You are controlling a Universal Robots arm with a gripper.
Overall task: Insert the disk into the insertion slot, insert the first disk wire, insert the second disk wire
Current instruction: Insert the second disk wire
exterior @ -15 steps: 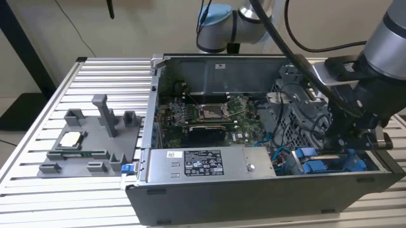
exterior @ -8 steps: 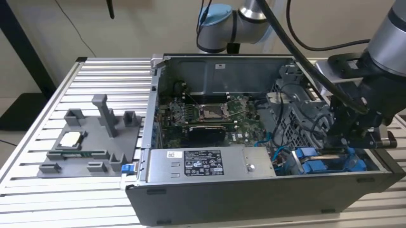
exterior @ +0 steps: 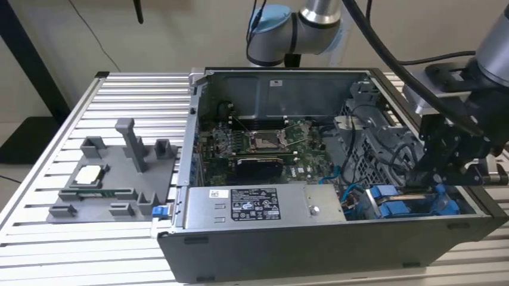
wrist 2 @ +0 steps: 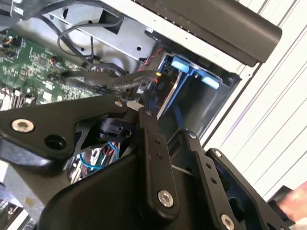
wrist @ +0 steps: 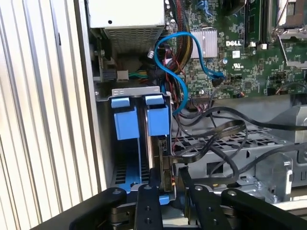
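Gripper (exterior: 421,179) sits at the lower right of the exterior view, down inside the open PC case (exterior: 318,238), right over the blue drive bay corner. In the first wrist view the two black fingers (wrist: 148,191) come up from the bottom edge w/ a flat dark cable connector (wrist: 169,165) between them. It looks pinched, fingers close together on it, tho contact on both sides is hard to confirm.

The disk (wrist: 156,153) is already standing on edge in the insertion slot (wrist: 125,120), blue carrier tabs at frame center-left, just left of the connector. The same slot shows upper center-right in the second wrist view (wrist 2: 201,79), blue tabs visible.

A blue cable (wrist: 180,62) loops above the bay toward the green motherboard (wrist: 249,52) at upper right. Black cables (wrist: 216,129) run across the mid-right.

Exterior view: grey power-supply box (exterior: 254,205) at bottom center of the case, CPU socket (exterior: 265,141) mid-frame. Grey fixture tray (exterior: 111,179) on the slatted table (exterior: 47,155) at left, well apart from the case.
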